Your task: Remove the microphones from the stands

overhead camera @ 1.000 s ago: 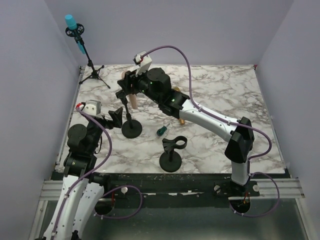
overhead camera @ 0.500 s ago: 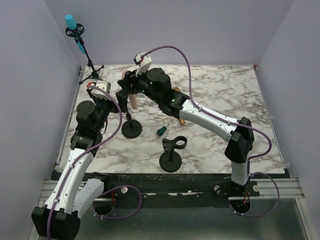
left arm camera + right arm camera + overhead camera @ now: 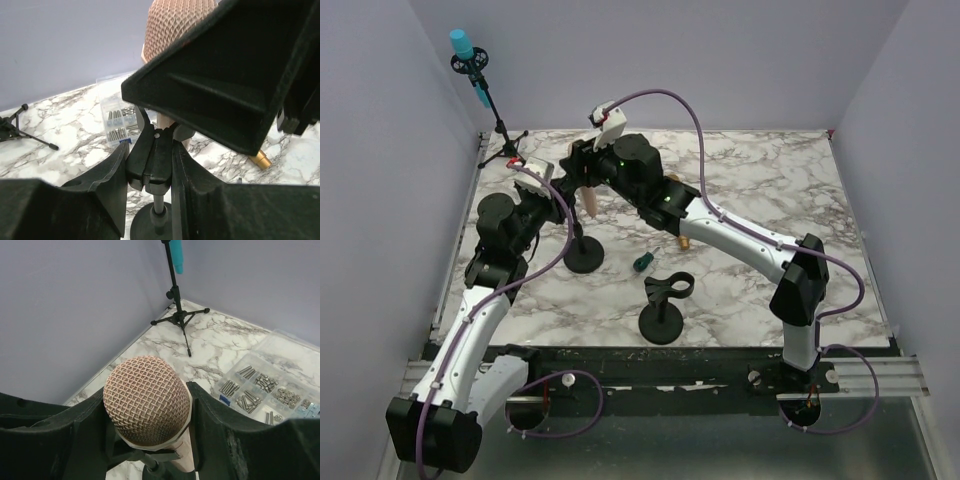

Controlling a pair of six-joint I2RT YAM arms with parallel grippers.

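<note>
Mic head: woven metal mesh, pale copper sheen. Stand clip + my R fingers: matt blk plastic. Table: smooth, marble-look.

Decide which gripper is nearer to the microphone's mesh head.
Right. The right gripper is closed on the mesh head; the left gripper sits lower, straddling the stand's clip.

Robot lab test cell, not home or shop. Two arms, left arm and right arm, bolted to aluminium rail at 6 o'clock edge. Purple cables looped in open. Marble-print table boxed by bare lavender walls at 9, 12, 3 o'clock. Tripod stand in 10 o'clock corner. Clear screw box, green-handled screwdriver lying about: bench clutter.
</note>
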